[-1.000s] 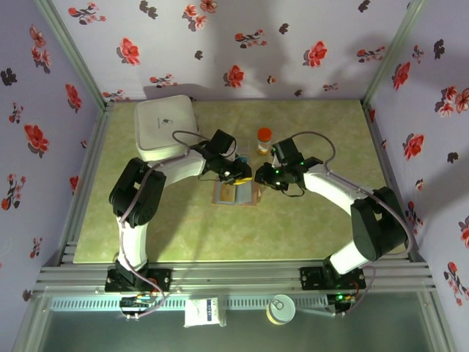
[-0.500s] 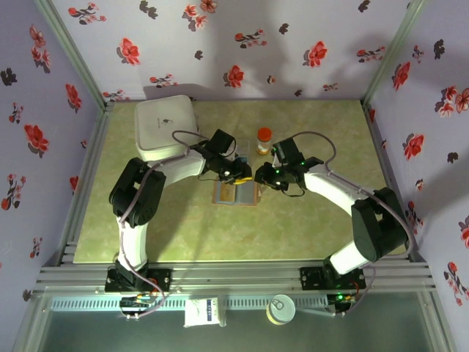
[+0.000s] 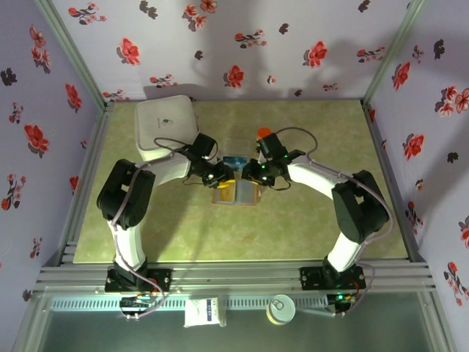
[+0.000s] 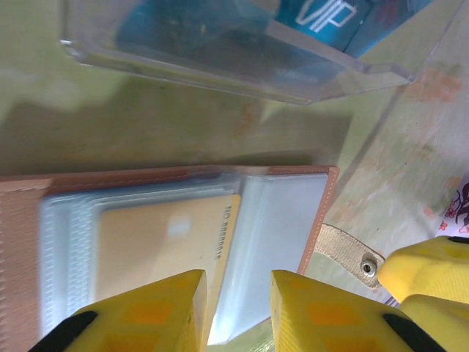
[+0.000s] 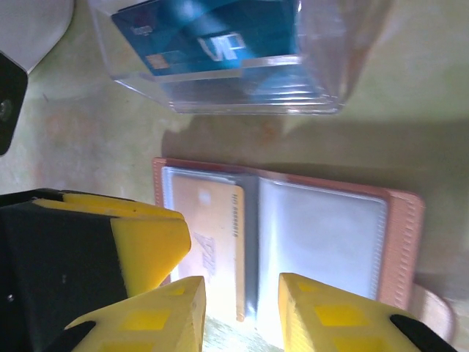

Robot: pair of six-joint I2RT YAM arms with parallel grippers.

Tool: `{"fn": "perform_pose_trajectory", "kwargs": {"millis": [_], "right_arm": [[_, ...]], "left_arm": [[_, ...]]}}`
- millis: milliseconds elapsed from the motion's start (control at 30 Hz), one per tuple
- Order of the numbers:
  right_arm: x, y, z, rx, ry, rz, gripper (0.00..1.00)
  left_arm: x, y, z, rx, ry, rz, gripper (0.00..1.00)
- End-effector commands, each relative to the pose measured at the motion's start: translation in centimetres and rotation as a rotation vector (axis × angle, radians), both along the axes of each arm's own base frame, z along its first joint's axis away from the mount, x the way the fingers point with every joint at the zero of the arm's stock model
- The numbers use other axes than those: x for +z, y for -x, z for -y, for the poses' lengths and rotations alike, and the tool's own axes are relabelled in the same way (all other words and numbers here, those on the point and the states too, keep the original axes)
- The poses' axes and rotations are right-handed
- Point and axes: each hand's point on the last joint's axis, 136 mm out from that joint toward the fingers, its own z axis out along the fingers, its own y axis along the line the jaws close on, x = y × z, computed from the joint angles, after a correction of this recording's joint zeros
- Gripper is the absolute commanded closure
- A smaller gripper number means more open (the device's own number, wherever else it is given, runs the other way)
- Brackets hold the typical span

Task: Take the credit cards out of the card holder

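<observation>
The card holder (image 3: 236,195) lies open on the green table, brown rim up, with clear sleeves inside (image 4: 282,220) (image 5: 322,235). A tan-gold credit card (image 4: 165,242) (image 5: 212,231) sits in its left panel. Teal-blue credit cards (image 5: 209,40) (image 4: 322,15) lie in a clear plastic box (image 3: 234,160) just behind the holder. My left gripper (image 3: 222,178) (image 4: 238,312) hovers open over the gold card's inner edge, holding nothing. Over the holder's fold my right gripper (image 3: 254,174) (image 5: 242,315) is open and empty. The two grippers are close together.
A large white square container (image 3: 167,126) stands at the back left. An orange-capped bottle (image 3: 262,133) stands behind the right arm. The holder's strap with a snap (image 4: 352,253) sticks out at its side. Patterned walls enclose the table.
Both grippers have shifted left over the holder, and the clear box with the blue cards now shows between them. The holder has stayed in place.
</observation>
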Motion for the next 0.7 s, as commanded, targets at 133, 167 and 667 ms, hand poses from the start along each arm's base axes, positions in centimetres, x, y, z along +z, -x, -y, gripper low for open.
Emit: {"fn": "perform_pose_trajectory", "kwargs": {"millis": [133,167,667], "right_arm": [[-1.0,0.2,-2.8,0.041,-0.014,-0.04,0.68],[-1.2,0.2,-3.0,0.044,-0.013,-0.043,0.68],[-3.1,0.8,-4.4,0.065,-0.017,-0.093,0.69]], "left_arm": [[0.1,0.5,-2.4,0.013,0.008,0.026,0.74],[-0.1,0.6,-2.7,0.018,0.002,0.023,0.74],[-2.8,1.7,-4.2,0.016,-0.055,-0.022,0.85]]}}
